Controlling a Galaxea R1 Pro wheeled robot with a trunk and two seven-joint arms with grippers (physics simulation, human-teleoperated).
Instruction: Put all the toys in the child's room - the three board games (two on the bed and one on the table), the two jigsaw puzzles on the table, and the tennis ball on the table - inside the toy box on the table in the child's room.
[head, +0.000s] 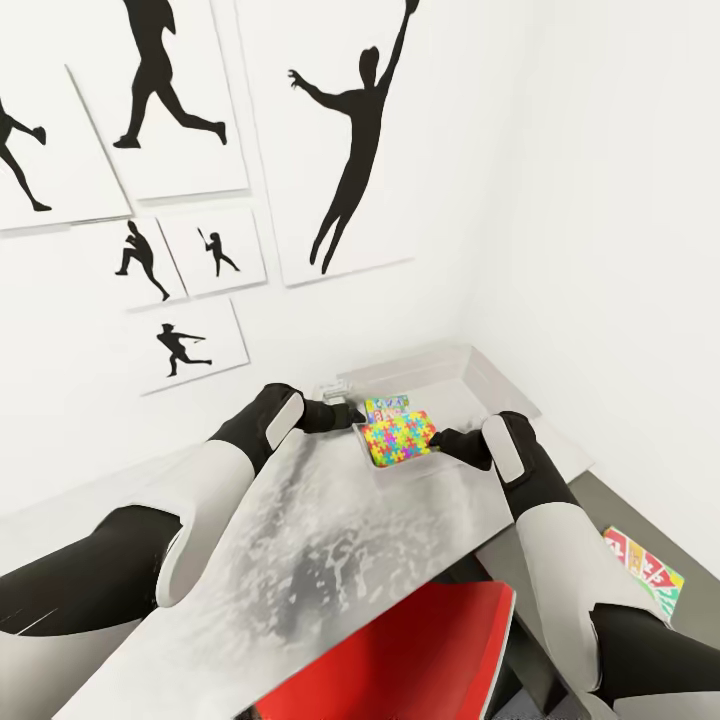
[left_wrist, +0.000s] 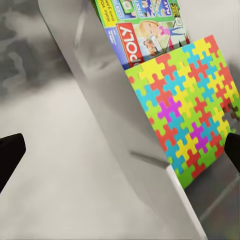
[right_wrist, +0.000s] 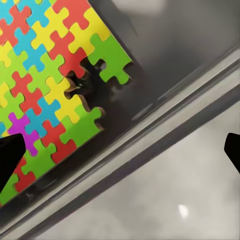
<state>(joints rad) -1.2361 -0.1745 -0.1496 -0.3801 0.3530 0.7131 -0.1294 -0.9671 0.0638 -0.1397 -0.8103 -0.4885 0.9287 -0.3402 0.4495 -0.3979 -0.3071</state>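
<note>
Jigsaw puzzle (head: 400, 440) in toy box (head: 470, 372) (grippers apart).

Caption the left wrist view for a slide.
Bright jigsaw puzzle lying inside the grey toy box, overlapping a board game, seen over the mottled table.

Both arms forward, left hand (left_wrist: 120, 150) and right hand (right_wrist: 120, 155) open

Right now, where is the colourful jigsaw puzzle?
In the head view the jigsaw puzzle lies inside the toy box at its near end, between both end effectors, partly over a board game.
</note>
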